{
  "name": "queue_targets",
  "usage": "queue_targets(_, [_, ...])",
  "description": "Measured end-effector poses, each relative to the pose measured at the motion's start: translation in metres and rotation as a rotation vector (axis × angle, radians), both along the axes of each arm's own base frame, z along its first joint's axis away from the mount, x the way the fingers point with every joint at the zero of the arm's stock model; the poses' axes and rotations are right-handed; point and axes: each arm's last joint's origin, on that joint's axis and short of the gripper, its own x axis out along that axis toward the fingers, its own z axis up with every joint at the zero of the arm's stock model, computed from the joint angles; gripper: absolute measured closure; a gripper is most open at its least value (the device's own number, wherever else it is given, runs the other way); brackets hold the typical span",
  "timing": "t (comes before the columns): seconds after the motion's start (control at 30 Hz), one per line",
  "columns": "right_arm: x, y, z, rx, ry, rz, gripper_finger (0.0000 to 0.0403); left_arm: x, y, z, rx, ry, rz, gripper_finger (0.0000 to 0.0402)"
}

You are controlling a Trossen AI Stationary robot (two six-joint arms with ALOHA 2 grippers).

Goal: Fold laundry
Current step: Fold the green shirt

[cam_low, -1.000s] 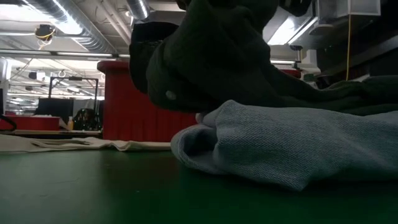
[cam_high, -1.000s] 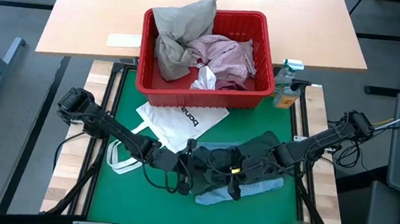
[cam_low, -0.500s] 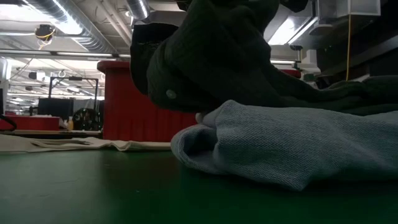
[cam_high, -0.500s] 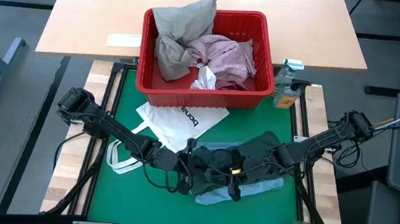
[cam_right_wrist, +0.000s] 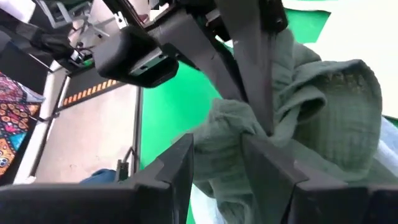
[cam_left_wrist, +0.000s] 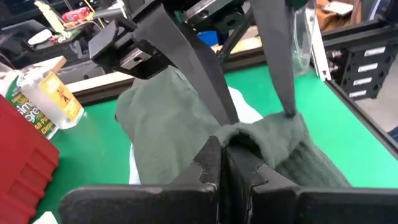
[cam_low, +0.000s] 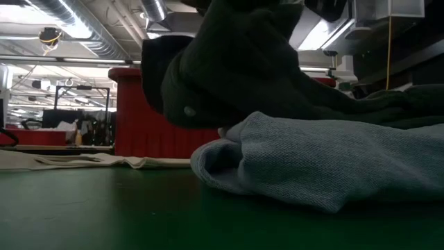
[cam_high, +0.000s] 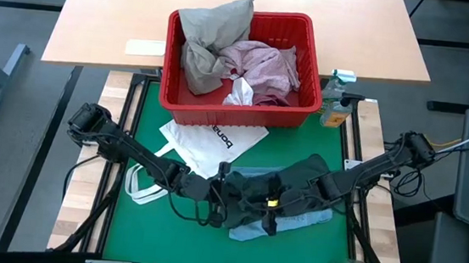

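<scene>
The red slotted basket (cam_high: 242,62) is sitting at the far edge of the green worktop (cam_high: 137,225), holding a beige-khaki garment (cam_high: 209,36), a mottled pink garment (cam_high: 264,66) and a small white piece (cam_high: 239,93). A white tote bag (cam_high: 210,142) is lying just in front of it. Near the front edge, the left gripper (cam_high: 230,198) is clamping fully closed on the dark grey-green garment (cam_high: 285,187); the right gripper (cam_high: 275,205) is part open around the same garment, which is resting on the light blue garment (cam_low: 326,163). A spray bottle (cam_high: 335,98) is standing at the far right corner. Ceiling ducts (cam_low: 90,28) are running overhead.

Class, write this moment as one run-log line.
left end effector: shut on dark green garment | right end effector: part open around same garment | light blue garment: underneath | red basket: holds remaining laundry
</scene>
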Motion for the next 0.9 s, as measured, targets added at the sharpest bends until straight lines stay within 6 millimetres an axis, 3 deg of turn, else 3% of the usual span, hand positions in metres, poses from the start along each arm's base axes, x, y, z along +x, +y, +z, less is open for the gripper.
queue_targets(0.37, [0.01, 0.004, -0.02, -0.048, 0.049, -0.027, 0.027, 0.001, 0.0, 0.002, -0.008, -0.018, -0.002, 0.0401])
queue_targets(0.47, [0.01, 0.003, -0.02, -0.063, 0.041, -0.042, 0.0299, 0.001, -0.001, 0.002, -0.009, -0.019, -0.004, 0.0401])
queue_targets(0.63, [0.011, 0.003, -0.019, -0.095, 0.02, -0.049, 0.0388, 0.0, -0.001, 0.003, -0.011, -0.022, -0.004, 0.0391])
queue_targets(0.9, [0.006, 0.001, -0.015, -0.097, 0.027, -0.049, 0.0398, 0.001, -0.001, 0.005, -0.044, -0.039, 0.004, 0.035])
